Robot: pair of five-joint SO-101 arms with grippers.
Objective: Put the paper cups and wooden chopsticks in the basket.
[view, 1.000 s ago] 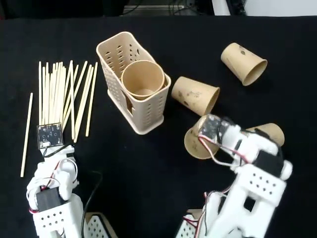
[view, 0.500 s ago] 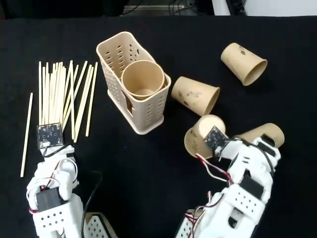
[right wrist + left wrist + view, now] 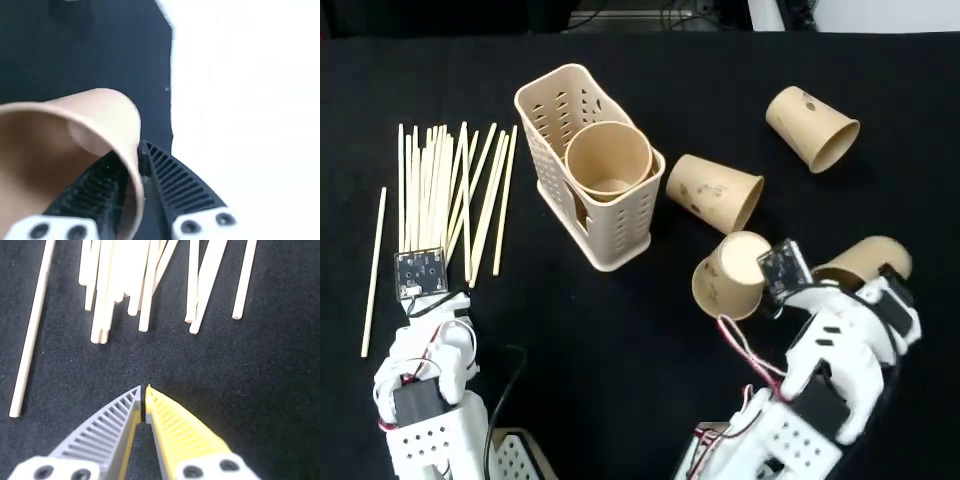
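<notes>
From above, the cream perforated basket (image 3: 560, 110) stands upright on the black bench (image 3: 650, 380) with one paper cup (image 3: 608, 160) already nested inside it. Left of the basket lies the bundle of wooden chopsticks (image 3: 445, 190), and a stray chopstick (image 3: 372, 270) lies farther out on the same side. Right of the basket are three loose cups: a near cup (image 3: 715, 192) and a far cup (image 3: 812, 128) on their sides and a front cup (image 3: 725, 280) upside down, the last partly covered by the right arm (image 3: 840, 350). Beyond that one, farthest from the basket, is the held cup (image 3: 865, 260).

At the left wrist, the left gripper (image 3: 144, 390) has its fingers clenched tip to tip on nothing, just short of the chopstick ends (image 3: 145, 300).

At the right wrist, the right gripper (image 3: 139, 150) is grasping the held cup (image 3: 75, 145) by its rim, with one finger inside and one outside.
</notes>
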